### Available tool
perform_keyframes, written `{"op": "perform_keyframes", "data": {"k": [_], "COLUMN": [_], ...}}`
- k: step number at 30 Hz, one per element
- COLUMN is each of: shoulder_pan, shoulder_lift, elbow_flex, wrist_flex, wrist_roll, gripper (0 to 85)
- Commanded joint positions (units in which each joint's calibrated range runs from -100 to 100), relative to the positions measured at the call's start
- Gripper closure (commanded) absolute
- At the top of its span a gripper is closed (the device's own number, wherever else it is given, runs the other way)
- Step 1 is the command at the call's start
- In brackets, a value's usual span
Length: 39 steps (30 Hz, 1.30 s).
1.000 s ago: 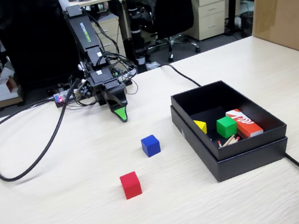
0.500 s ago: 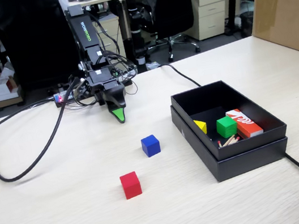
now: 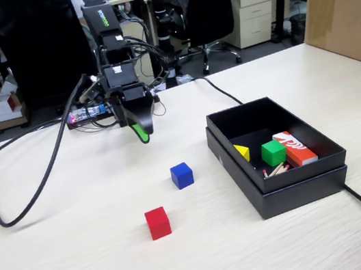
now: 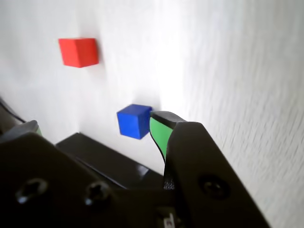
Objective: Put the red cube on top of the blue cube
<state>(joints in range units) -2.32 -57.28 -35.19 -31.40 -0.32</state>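
Observation:
The red cube (image 3: 158,222) sits on the light wooden table, toward the front. The blue cube (image 3: 182,175) sits a little behind it and to its right, apart from it. Both also show in the wrist view, the red cube (image 4: 79,52) at upper left and the blue cube (image 4: 134,121) in the middle. My gripper (image 3: 138,132) hangs above the table behind the blue cube, with green-padded fingers pointing down. In the wrist view the gripper (image 4: 95,122) is open and empty, its jaws wide apart. The right green pad (image 4: 159,133) appears next to the blue cube.
A black open box (image 3: 324,163) stands right of the cubes and holds a green cube (image 3: 273,152), a yellow piece (image 3: 242,151) and an orange-red box (image 3: 295,147). Black cables (image 3: 41,173) run across the table at left and front right. A cardboard box (image 3: 346,3) stands at far right.

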Motion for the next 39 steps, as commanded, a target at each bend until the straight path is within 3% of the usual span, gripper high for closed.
{"op": "perform_keyframes", "data": {"k": [1,8,19,39], "shoulder_pan": [-1.32,-2.49,-2.74,-2.74], "shoulder_lift": [11.90,34.73,55.39,78.68], "elbow_flex": [13.34,35.46,57.31,74.26], "wrist_flex": [-0.52,-7.78,-18.41,-22.55], "wrist_roll": [-0.68,-0.73,-0.63,-0.54], "gripper": [40.7,40.7,40.7,42.4]}}
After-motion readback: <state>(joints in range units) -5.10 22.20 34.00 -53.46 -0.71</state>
